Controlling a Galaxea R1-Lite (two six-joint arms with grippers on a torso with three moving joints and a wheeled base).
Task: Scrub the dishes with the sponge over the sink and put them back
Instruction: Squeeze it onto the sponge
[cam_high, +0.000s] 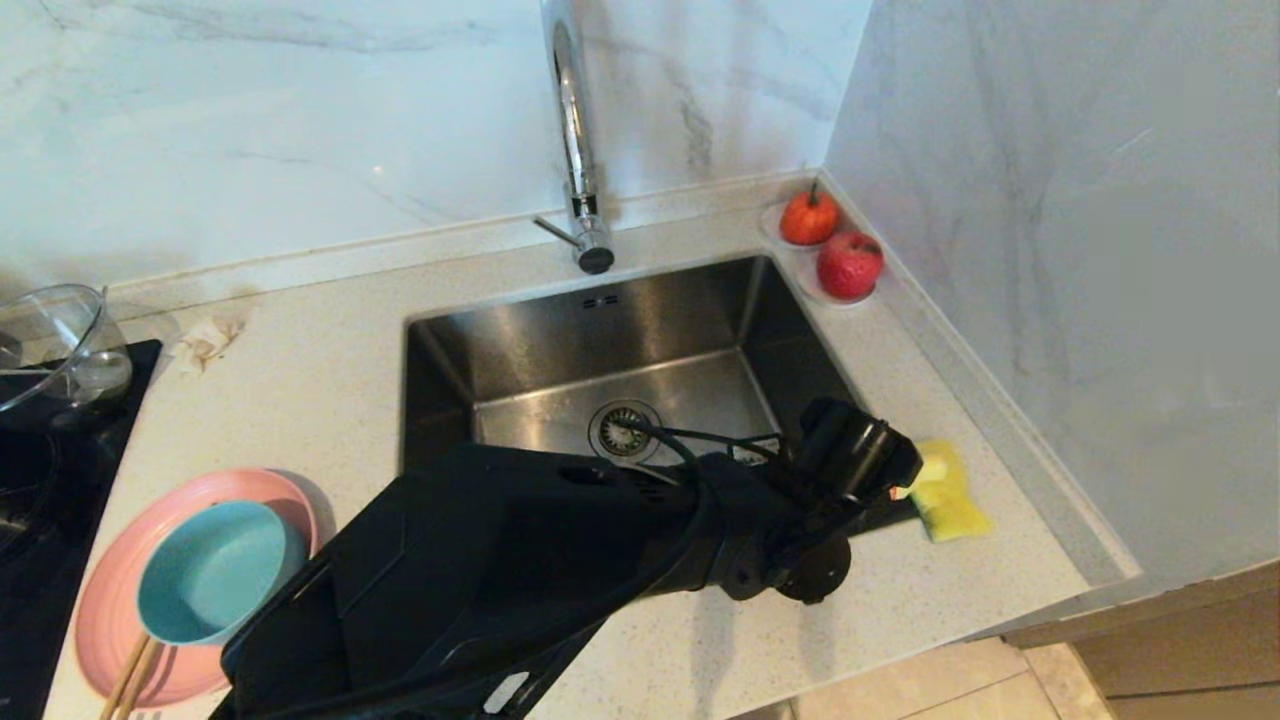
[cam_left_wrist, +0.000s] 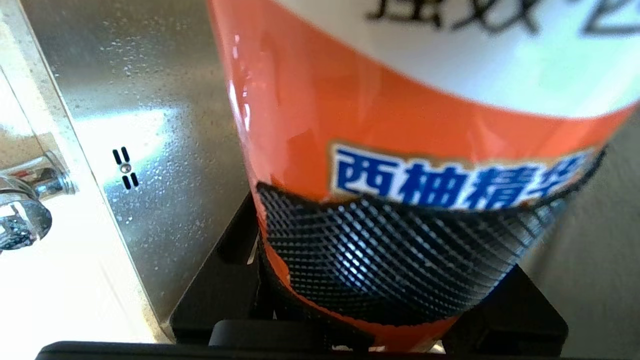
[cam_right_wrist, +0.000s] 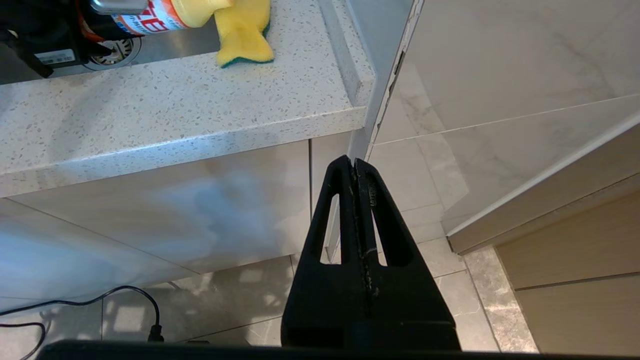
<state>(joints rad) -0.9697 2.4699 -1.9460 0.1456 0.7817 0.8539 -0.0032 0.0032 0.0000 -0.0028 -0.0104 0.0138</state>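
the left gripper (cam_left_wrist: 400, 280) is clamped on an orange detergent bottle (cam_left_wrist: 400, 125) over the sink (cam_high: 640, 330); in the head view the arm hides the bottle and the basin's near edge. the sponge (cam_high: 950, 495) lies on the counter (cam_high: 320, 370) just right of the sink, partly behind the wrist. the teal bowl (cam_high: 215, 570) sits in the pink plate (cam_high: 110, 590), both cut by the arm. the right gripper (cam_right_wrist: 356, 165) hangs higher than the counter, just past its front edge, fingers pressed together.
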